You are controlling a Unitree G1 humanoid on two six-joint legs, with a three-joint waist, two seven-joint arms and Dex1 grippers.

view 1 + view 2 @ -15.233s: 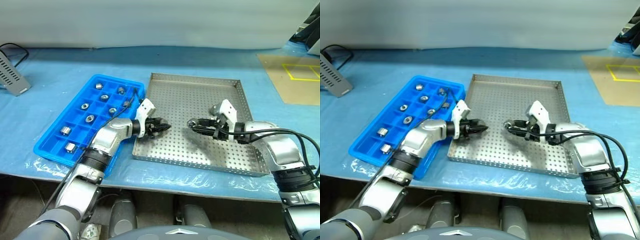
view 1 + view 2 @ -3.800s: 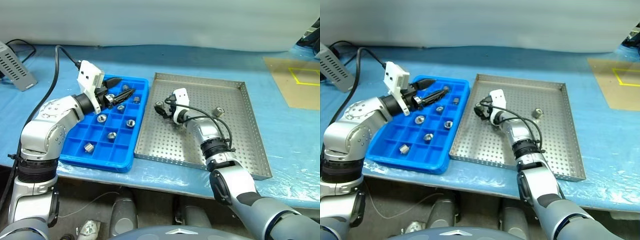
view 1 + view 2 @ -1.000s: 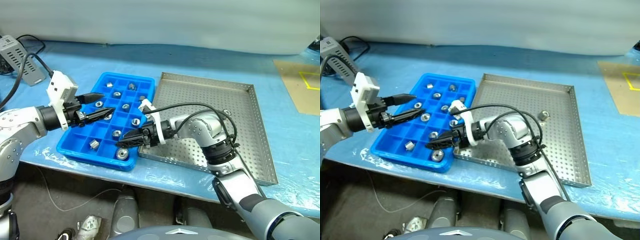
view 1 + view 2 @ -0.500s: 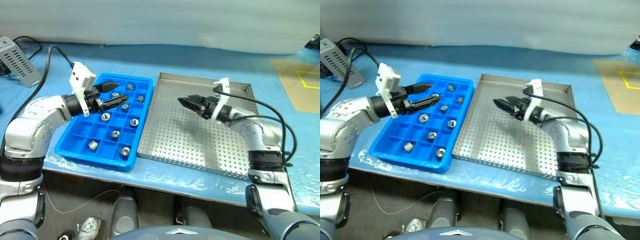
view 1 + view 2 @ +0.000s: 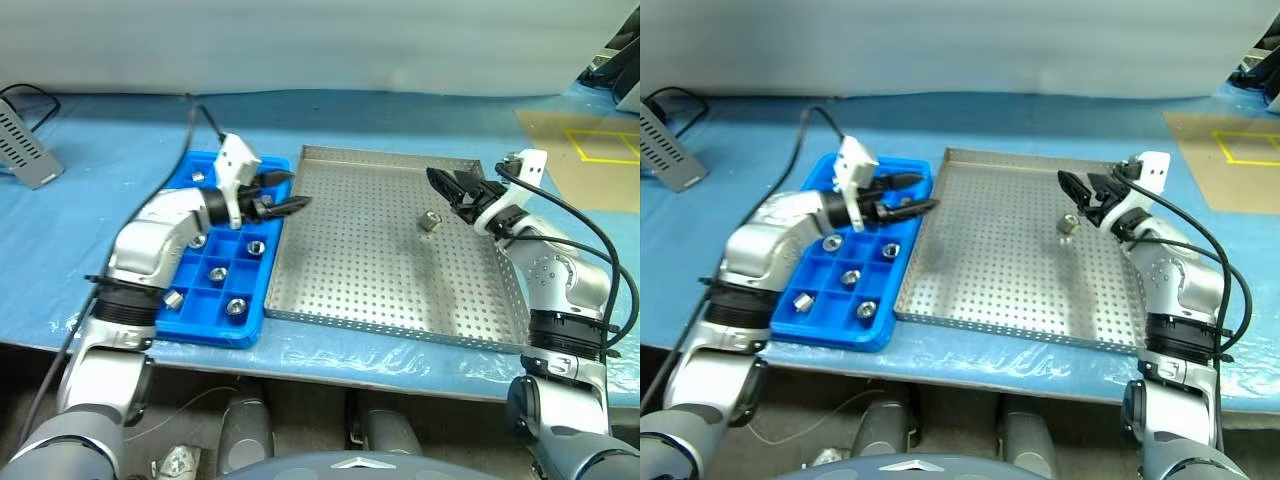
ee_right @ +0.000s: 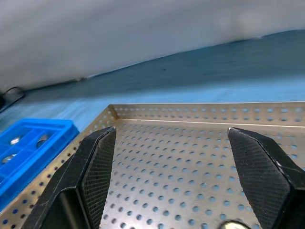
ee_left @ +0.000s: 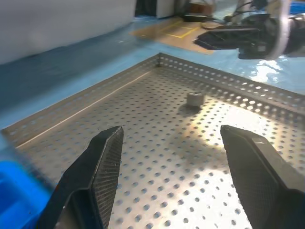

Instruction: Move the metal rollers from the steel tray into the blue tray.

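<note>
One metal roller [image 5: 430,220] lies on the steel tray [image 5: 370,270], towards its far right; it also shows as the roller [image 7: 194,98] ahead of my left fingers. Several more rollers [image 5: 254,246] sit in compartments of the blue tray [image 5: 205,330], which lies against the steel tray's left side. My left gripper [image 5: 298,190] is open and empty over the blue tray's far right corner, pointing across the steel tray. My right gripper [image 5: 440,185] is open and empty just beyond and right of the lone roller, pointing left.
The trays rest on a table under a blue cover. A grey power adapter [image 5: 25,150] lies at the far left. A tan board with yellow tape [image 5: 590,150] lies at the far right. A black cable [image 5: 195,125] trails from my left wrist.
My left gripper has swung right from over the blue tray's middle to its right corner. My right gripper has moved right across the steel tray, ending near the lone roller.
</note>
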